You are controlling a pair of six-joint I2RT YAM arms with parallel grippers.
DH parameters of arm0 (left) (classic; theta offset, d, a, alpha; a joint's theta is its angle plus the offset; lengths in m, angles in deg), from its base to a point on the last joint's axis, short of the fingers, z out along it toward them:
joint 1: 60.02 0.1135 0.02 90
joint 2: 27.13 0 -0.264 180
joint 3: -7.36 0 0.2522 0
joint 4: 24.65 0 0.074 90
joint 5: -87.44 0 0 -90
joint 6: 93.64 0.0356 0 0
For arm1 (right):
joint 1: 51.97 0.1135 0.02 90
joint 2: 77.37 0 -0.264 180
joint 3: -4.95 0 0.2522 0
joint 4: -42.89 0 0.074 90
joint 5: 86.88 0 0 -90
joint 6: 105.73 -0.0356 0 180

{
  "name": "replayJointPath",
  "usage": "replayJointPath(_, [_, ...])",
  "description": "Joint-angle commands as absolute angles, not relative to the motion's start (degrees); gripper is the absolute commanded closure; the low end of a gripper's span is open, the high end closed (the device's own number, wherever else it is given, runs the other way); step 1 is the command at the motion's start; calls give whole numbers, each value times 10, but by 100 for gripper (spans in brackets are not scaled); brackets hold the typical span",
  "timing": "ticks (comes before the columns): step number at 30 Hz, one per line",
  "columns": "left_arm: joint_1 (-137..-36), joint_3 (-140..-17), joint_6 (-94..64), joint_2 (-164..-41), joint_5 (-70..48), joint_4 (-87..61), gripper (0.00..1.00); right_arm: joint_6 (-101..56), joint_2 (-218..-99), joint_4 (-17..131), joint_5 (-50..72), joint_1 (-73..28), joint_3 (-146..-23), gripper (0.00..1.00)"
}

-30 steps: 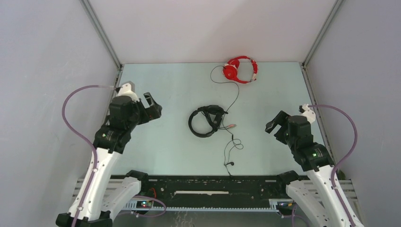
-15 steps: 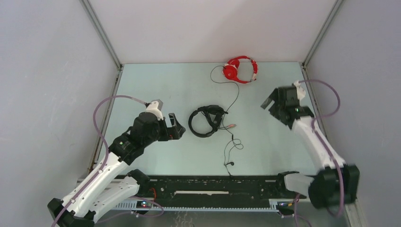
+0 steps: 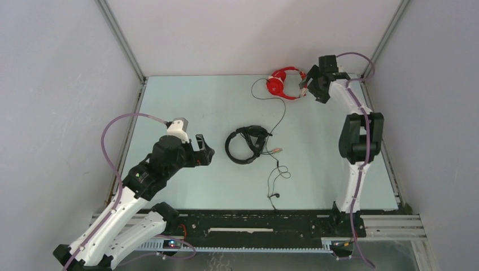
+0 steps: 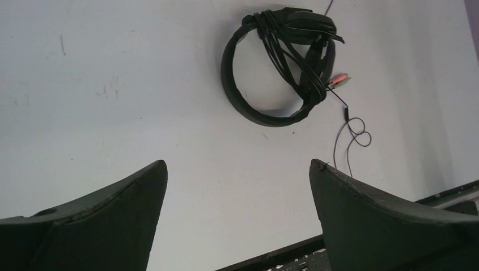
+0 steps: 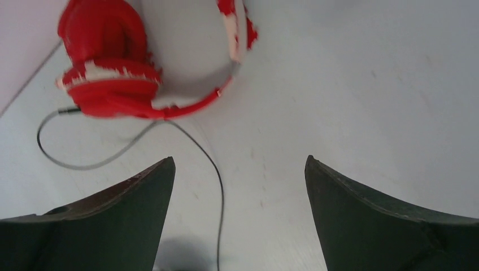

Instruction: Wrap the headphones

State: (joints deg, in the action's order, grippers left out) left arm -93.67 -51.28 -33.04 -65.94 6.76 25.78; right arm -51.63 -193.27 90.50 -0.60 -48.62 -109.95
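The red headphones [image 3: 287,82] lie at the far edge of the table, with white accents on the headband. Their thin dark cable [image 3: 282,116] loops left of the earcup, then trails toward the near edge. My right gripper [image 3: 309,84] is stretched to the far side, just right of the headband, open and holding nothing. In the right wrist view the red headphones [image 5: 113,62] sit above and left of the right gripper [image 5: 239,160], and the cable [image 5: 217,169] runs between its fingers on the table. My left gripper [image 3: 208,151] is open, left of centre.
Black headphones [image 3: 245,145] with their cord wound round them lie mid-table, seen ahead of the left gripper [image 4: 237,164] as the black headphones [image 4: 277,68]. The cable's tangled end [image 3: 277,172] lies nearer the black front rail [image 3: 254,220]. Grey walls enclose the table.
The right arm has swung from the right side of the table out to the far edge beside the red headphones. The left arm came in toward the black headphones.
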Motion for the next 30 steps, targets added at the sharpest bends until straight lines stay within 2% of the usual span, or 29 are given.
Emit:
replayJointPath(1, [-940, -533, -332, -658, 104, 264, 0, -525, -2033, 945, 2, -490, -1229, 7])
replayJointPath(8, [-939, -546, -322, -655, 113, 288, 0, -532, -2192, 981, -43, -481, -1429, 9])
replayJointPath(13, [-939, -542, -326, -651, 126, 299, 0, -554, -2242, 955, -55, -481, -1459, 13])
replayJointPath(19, [-939, -538, -331, -649, 131, 302, 0, -553, -2282, 935, -56, -474, -1480, 27])
replayJointPath(22, [-939, -540, -331, -654, 134, 303, 0, -564, -2300, 947, -43, -475, -1506, 49])
replayJointPath(28, [-939, -538, -333, -652, 131, 304, 0, -554, -2263, 949, -61, -478, -1468, 100])
replayJointPath(30, [-939, -535, -335, -647, 128, 301, 0, -551, -2227, 945, -67, -483, -1440, 100])
